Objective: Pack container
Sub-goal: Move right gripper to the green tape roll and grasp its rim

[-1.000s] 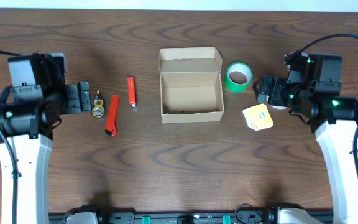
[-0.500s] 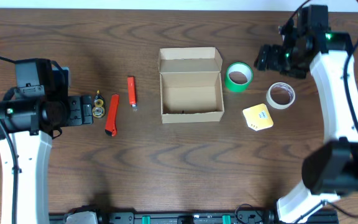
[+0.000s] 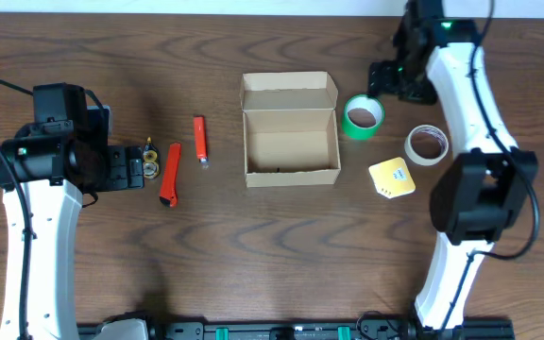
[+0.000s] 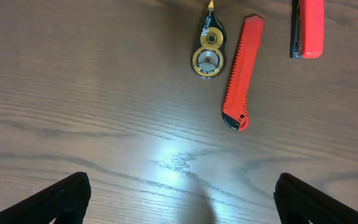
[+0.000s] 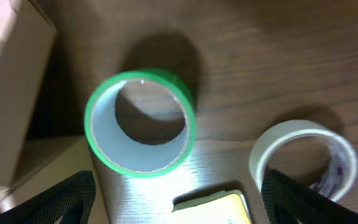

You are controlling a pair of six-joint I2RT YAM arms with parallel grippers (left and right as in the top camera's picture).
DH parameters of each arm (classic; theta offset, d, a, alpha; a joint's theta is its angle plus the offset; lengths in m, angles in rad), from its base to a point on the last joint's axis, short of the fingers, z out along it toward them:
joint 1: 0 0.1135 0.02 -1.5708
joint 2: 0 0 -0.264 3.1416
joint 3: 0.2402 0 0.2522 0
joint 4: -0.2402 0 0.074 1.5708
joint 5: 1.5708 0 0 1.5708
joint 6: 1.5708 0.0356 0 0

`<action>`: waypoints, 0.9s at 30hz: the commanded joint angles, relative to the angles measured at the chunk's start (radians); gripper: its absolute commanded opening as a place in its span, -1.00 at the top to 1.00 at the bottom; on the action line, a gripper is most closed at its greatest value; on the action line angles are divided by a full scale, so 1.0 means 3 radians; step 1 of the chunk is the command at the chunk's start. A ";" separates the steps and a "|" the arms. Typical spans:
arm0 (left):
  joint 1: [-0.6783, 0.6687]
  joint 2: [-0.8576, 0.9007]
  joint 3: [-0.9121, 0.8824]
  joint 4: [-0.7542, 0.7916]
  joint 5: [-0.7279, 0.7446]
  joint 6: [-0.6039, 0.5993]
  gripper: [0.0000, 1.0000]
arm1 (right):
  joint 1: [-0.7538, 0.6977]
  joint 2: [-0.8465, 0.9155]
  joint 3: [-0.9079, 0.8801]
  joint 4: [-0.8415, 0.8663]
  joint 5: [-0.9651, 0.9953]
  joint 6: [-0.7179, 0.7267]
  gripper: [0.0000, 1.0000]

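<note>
Overhead, the container [image 3: 291,151] sat in the middle of the table with its lid flap tipped back toward 12 o'clock. Nothing was inside it, so I think the packing had not really begun.

A green tape roll [image 3: 364,130] lay just beside the box at about 2 o'clock. A white tape roll [image 3: 427,159] and a yellow pad [image 3: 392,178] lay farther out, near 3 and 4 o'clock. The right gripper [image 3: 378,80] hung near the green roll, at about 1 o'clock from it. Its jaws were spread wide with nothing in them.

Out at 9 o'clock from the box lay a red cutter [image 3: 170,175] and a small yellow tape wheel [image 3: 149,161]. The left gripper [image 4: 182,199] was close by, jaws also wide and bare.

Next, I think the right gripper needed to come down over the green roll's wall, pinch it, and carry it into the box.
</note>
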 commanded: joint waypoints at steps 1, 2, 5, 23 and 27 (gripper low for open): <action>0.0020 0.0023 0.0062 -0.0045 0.0003 -0.0029 -0.90 | 0.0075 0.0177 0.0085 -0.0050 0.0233 0.0036 -0.75; 0.0020 0.0023 0.0064 -0.0051 0.0003 -0.0041 -0.90 | 0.0081 0.0225 0.0085 -0.0072 0.0252 0.0034 -0.75; 0.0020 0.0023 0.0062 -0.0050 0.0004 -0.0053 -0.90 | 0.0080 0.0350 0.0085 -0.0140 0.0262 0.0036 -0.72; 0.0020 0.0023 0.0062 -0.0165 0.0024 -0.0055 -0.90 | 0.0080 0.0687 0.0085 -0.0028 0.0387 0.0034 0.40; 0.0020 0.0023 0.0064 -0.0209 0.0023 -0.0053 -0.90 | 0.0080 0.0687 0.0085 0.0005 0.0409 0.0034 0.97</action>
